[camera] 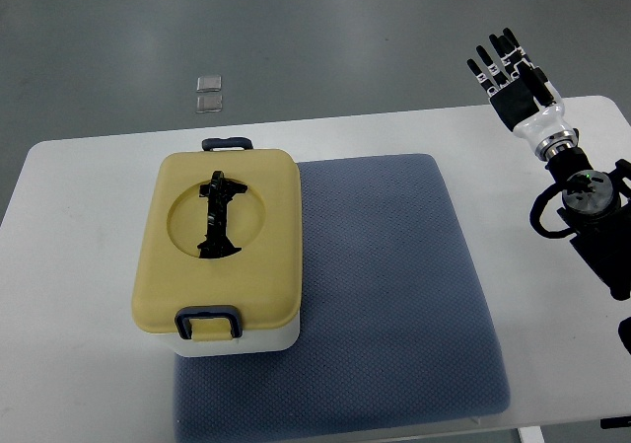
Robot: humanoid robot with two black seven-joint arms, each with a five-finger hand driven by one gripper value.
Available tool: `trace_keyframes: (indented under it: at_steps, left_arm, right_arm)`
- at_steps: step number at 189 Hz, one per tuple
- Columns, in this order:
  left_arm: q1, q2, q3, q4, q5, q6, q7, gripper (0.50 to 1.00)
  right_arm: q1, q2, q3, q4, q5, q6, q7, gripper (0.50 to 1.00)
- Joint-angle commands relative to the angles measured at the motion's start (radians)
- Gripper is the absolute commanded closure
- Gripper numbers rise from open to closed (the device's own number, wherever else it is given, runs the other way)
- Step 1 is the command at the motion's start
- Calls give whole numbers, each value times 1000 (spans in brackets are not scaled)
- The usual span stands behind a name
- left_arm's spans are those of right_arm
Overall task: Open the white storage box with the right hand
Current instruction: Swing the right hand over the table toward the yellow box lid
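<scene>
Up at the upper right of the frame, the right hand (513, 68) hovers with fingers spread, holding nothing. Left of centre, the box (219, 256) sits shut on the blue mat (394, 295), well apart from it.

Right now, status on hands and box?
Right hand open, off to the right. White storage box with yellow lid closed on blue mat. Path clear.

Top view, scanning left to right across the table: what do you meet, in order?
Storage box with its yellow lid → bare stretch of blue mat → right hand, fingers spread, holding nothing.
</scene>
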Motion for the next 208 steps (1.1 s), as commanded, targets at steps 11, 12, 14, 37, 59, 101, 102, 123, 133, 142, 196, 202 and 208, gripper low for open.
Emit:
trace_keyframes:
  at_steps: [11, 12, 14, 37, 59, 101, 102, 123, 133, 142, 196, 202, 208]
  left_arm:
    - [-2, 0, 9, 1, 5, -1, 4, 500]
    - [-4, 0, 11, 1, 5, -1, 4, 500]
    - [-4, 0, 11, 1, 3, -1, 4, 500]
    - [-18, 0, -1, -6, -11, 2, 4, 500]
    - [-21, 0, -1, -7, -11, 0, 4, 500]
    - [-21, 0, 2, -15, -6, -1, 6, 500]
    - [-21, 0, 2, -15, -6, -1, 6, 500]
    - [-21, 0, 2, -18, -6, -6, 6, 500]
    - [-21, 0, 2, -18, -6, -9, 6, 500]
    - [-21, 0, 2, -18, -6, -11, 6, 500]
    - [-13, 0, 2, -18, -6, -14, 6, 500]
    - [-10, 0, 2, -18, -6, -14, 6, 500]
    - [-10, 0, 2, -18, -6, -14, 6, 500]
  right_arm:
    - [-1, -4, 1, 0, 2, 0, 1, 562]
    - [-1, -4, 1, 0, 2, 0, 1, 560]
    - [-1, -4, 1, 0, 2, 0, 1, 562]
    - [6, 2, -5, 0, -2, 0, 4, 562]
    - [42, -7, -10, 29, -104, 0, 13, 560]
    - [215, -128, -19, 207, -711, 0, 12, 564]
    - [215, -128, -19, 207, -712, 0, 12, 564]
    - [318, -180, -59, 324, -1005, 0, 12, 564]
    - [376, -189, -148, 364, -1069, 0, 12, 566]
    - [422, -202, -238, 400, -1095, 0, 12, 566]
    - [618, -265, -562, 727, -1166, -95, 55, 568]
    - [625, -269, -585, 758, -1196, -115, 69, 568]
    - [629, -275, -607, 790, -1235, -138, 82, 568]
